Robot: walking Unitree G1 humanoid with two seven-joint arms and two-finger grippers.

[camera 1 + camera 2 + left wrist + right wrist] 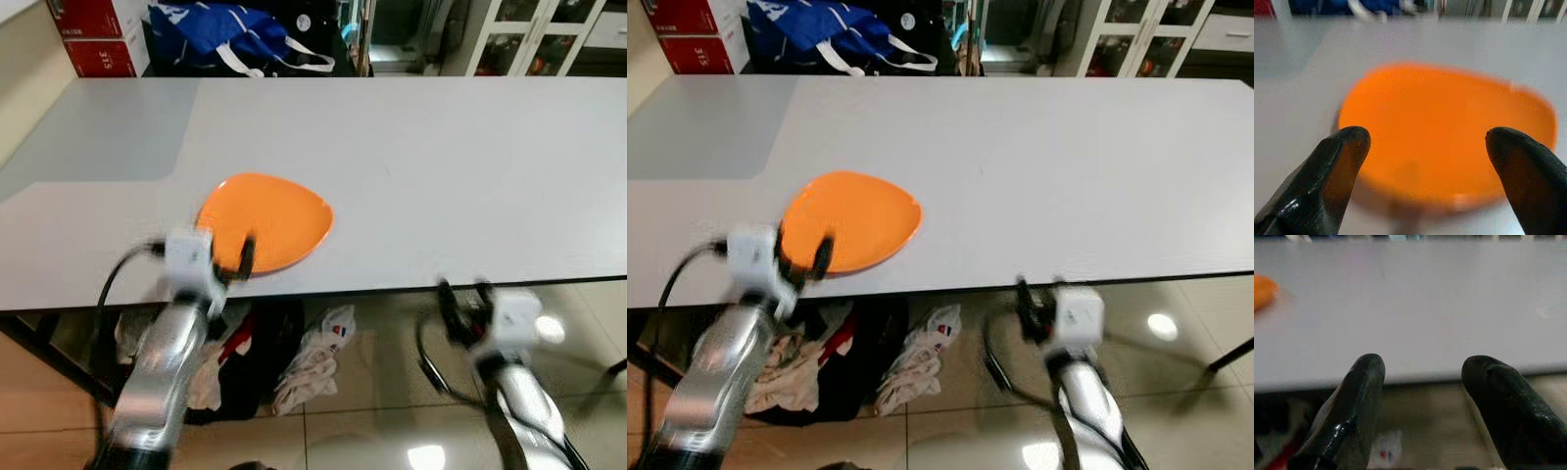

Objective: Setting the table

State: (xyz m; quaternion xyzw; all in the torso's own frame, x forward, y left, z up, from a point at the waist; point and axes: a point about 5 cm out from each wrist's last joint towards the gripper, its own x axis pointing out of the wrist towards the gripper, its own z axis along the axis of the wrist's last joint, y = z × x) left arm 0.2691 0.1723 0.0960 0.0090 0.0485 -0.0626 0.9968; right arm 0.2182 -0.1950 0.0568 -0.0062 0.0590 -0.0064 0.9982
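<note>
Left claw (1422, 161) was spread wide, fingers (1339, 161) well apart, holding nothing. You had it at the near edge of the bench (441, 166), right at the orange plate's (269, 217) near rim. In the left wrist view the plate sat between the two fingertips and just beyond them; can't tell whether either finger touched the rim, that view was blurred.

Right claw (1422, 382) was also released, fingers parted, empty. It hung below and in front of the bench edge, off to the right, well apart from the plate. In the right wrist view only a sliver of the plate showed at the frame edge, cut off.

Plate lay flat on the bench near its front edge, left of centre.

Under the bench: a heap of cloth (309, 367) on the floor, details hard to make out. Beyond the far edge, a blue bag (230, 34) and red boxes (98, 39), both cropped by the frame.
</note>
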